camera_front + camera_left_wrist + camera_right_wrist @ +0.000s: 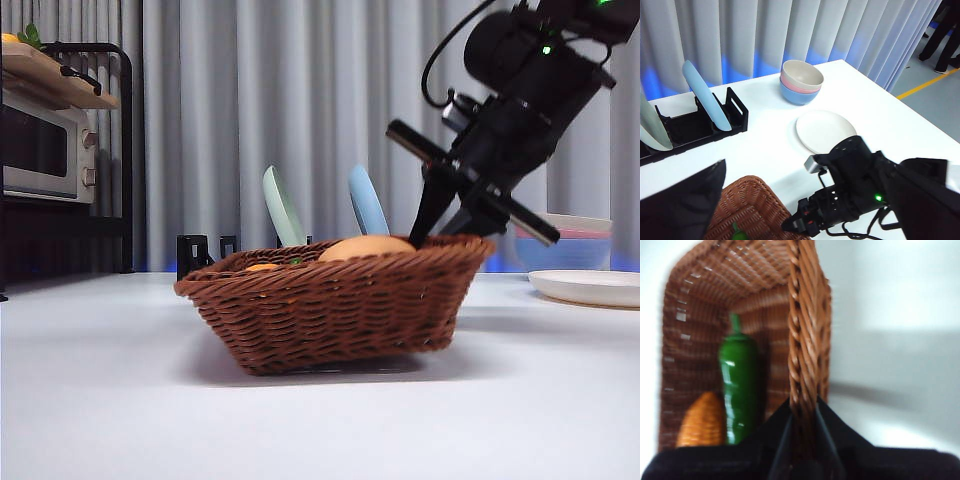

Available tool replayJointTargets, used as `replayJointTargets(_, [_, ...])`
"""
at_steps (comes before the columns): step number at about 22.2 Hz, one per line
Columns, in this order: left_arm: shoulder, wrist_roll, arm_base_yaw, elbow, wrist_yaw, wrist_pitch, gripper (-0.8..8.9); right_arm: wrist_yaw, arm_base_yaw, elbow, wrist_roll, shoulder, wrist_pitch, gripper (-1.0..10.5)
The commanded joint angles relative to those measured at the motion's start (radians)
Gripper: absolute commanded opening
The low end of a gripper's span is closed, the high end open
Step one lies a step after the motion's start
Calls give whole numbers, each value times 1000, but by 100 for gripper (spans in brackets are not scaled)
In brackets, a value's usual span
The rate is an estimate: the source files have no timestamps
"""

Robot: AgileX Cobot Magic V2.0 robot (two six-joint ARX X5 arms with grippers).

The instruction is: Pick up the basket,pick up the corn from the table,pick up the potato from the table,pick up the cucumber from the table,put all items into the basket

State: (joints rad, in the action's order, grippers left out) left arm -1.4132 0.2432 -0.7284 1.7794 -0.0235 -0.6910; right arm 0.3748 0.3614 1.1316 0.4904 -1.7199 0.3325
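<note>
The brown wicker basket (pixel 330 300) stands mid-table, its right side raised slightly off the white table (pixel 120 400). My right gripper (pixel 435 225) comes down from the upper right and is shut on the basket's right rim (pixel 802 315). The tan potato (pixel 365 247) shows above the rim. In the right wrist view the green cucumber (pixel 739 385) and the orange corn (pixel 700 422) lie side by side inside. My left gripper (pixel 685 200) hangs high above the basket's corner (pixel 747 205); both of its dark, wide-open fingers show.
A black dish rack (pixel 700 125) with a blue and a pale green plate stands behind the basket. Stacked bowls (pixel 801 82) and a white plate (pixel 825 131) sit to the right. A toaster oven (pixel 45 150) on a shelf stands far left.
</note>
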Motion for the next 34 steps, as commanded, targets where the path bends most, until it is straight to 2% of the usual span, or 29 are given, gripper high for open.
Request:
replayJointTargets(1, [-2,-31,2,-3,-3,-22,571,8,7,5,6,-29,-4,-15])
replayJointTargets(3, [-2,-61,2,-3,-3,-39,570,8,6,5,5,-31,16,61])
replayJointTargets(6, [-2,-127,3,-3,-31,-57,566,8,-9,6,-13,-3,34,412])
replayJointTargets(7, [-2,-151,4,-3,-51,-65,566,8,-18,6,-29,15,42,484])
replayJointTargets(9, [-2,-193,4,-3,-109,-97,565,8,-35,6,-67,64,59,504])
replayJointTargets(11, [-2,-254,16,-4,-215,-140,564,8,-58,6,-134,142,85,501])
replayJointTargets(13, [-2,-308,26,-4,-321,-182,557,8,-68,6,-248,228,109,499])
replayJointTargets(14, [-2,-322,37,-4,-351,-213,499,7,-68,6,-304,275,126,473])
replayJointTargets(16, [-2,-327,70,-6,-351,-282,245,7,-68,6,-388,371,166,278])
replayJointTargets(18, [-2,-330,106,-13,-332,-341,-14,7,-68,6,-431,460,208,33])
replayJointTargets(19, [3,-330,117,-22,-323,-352,-9,7,-67,6,-448,488,223,-25])
replayJointTargets(21, [19,-332,132,-50,-285,-352,-9,-22,-67,5,-472,536,252,-17])
replayJointTargets(25, [109,-334,141,-177,-257,-261,-9,-156,-64,-4,-498,626,292,-17])
replayJointTargets(29, [287,-334,141,-417,-257,-76,-9,-245,-52,-56,-499,731,267,-17])
replayJointTargets(34, [539,-333,141,-732,-254,116,-9,-280,-36,-184,-499,858,187,-17])
